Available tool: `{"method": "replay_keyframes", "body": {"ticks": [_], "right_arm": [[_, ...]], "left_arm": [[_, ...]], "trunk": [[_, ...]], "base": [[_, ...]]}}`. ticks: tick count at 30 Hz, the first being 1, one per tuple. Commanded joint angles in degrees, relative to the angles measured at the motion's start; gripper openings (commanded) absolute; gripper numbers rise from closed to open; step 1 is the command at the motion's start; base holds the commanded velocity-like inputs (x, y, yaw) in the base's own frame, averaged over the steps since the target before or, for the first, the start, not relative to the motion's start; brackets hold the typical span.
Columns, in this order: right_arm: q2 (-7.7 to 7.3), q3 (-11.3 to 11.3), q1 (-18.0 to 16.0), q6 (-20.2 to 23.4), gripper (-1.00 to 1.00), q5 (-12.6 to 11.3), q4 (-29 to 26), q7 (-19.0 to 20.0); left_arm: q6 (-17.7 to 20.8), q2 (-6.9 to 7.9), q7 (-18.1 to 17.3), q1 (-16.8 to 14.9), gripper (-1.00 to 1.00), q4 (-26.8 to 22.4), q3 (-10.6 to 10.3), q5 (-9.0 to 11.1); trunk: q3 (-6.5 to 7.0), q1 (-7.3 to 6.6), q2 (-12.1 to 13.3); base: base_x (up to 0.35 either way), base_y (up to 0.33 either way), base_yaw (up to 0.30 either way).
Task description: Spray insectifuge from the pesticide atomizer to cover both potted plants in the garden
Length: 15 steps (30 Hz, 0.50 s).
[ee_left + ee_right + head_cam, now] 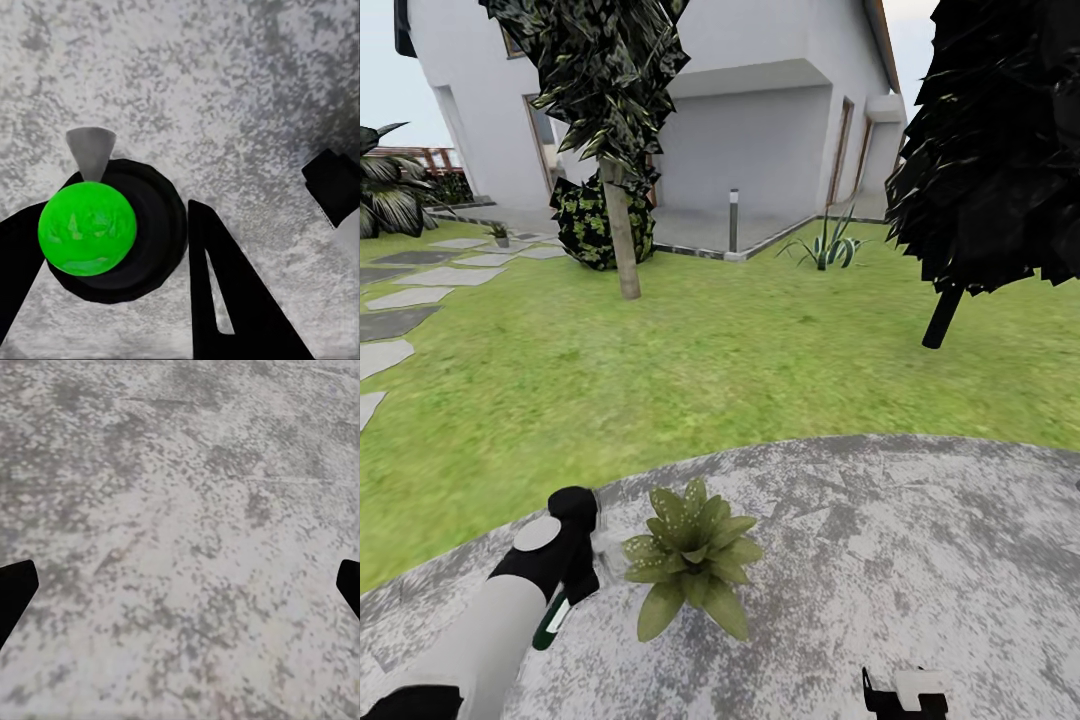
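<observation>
On the round grey patio (880, 560) stands one potted plant (690, 562), a low rosette of broad green leaves with pale specks of insectifuge on its upper leaves. Just left of it, my left gripper (573, 568) is shut on the pesticide atomizer (550, 620), whose dark green body hangs below the fingers and whose whitish head points at the plant. In the left wrist view the atomizer (88, 229) shows end-on as a green disc between the black fingers (225, 300). My right gripper (905, 692) is low at the front right, open over bare paving (180, 510).
Lawn (740, 360) stretches beyond the patio to a white house (760, 110). A tree trunk (622, 240) and a dark shrub (595, 225) stand ahead on the left, a dark tree (990, 150) on the right. Stepping stones (410, 290) run along the left. A grey bollard lamp (733, 220) and a spiky plant (825, 248) stand far off.
</observation>
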Motion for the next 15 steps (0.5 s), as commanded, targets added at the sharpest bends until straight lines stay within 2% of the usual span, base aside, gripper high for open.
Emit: {"method": "replay_keyframes", "body": {"ticks": [1,4,6,10,13,15], "right_arm": [[0.00,-0.3,0.0,-0.1,1.00,0.6,0.1,-0.3],[0.00,-0.3,0.0,-0.1,1.00,0.6,0.1,-0.3],[0.00,-0.3,0.0,-0.1,1.00,0.6,0.1,-0.3],[0.00,-0.3,0.0,-0.1,1.00,0.6,0.1,-0.3],[0.00,-0.3,0.0,-0.1,1.00,0.6,0.1,-0.4],[0.00,-0.3,0.0,-0.1,1.00,0.6,0.1,-0.4]], "left_arm": [[0.6,0.61,-0.3,0.1,-1.00,0.0,0.0,-0.2],[0.5,1.95,0.0,0.9,-1.00,0.5,0.1,0.2],[0.5,2.09,0.5,2.9,-1.00,0.6,0.1,0.4],[0.6,0.76,2.0,3.5,-1.00,-0.9,0.3,1.4],[0.6,0.10,2.0,3.5,-1.00,-4.0,0.2,3.9],[0.7,-0.90,2.1,3.5,-1.00,-5.8,0.2,5.0]], "trunk": [[-0.05,-0.01,0.0],[-0.05,-0.01,0.0],[-0.05,-0.01,0.0],[-0.05,-0.01,0.0],[-0.05,-0.01,0.0],[-0.05,-0.01,0.0]], "base": [[0.000,0.000,0.000],[0.000,0.000,0.000],[0.000,0.000,0.000],[0.000,0.000,0.000],[0.000,0.000,0.000],[0.000,0.000,0.000]]}}
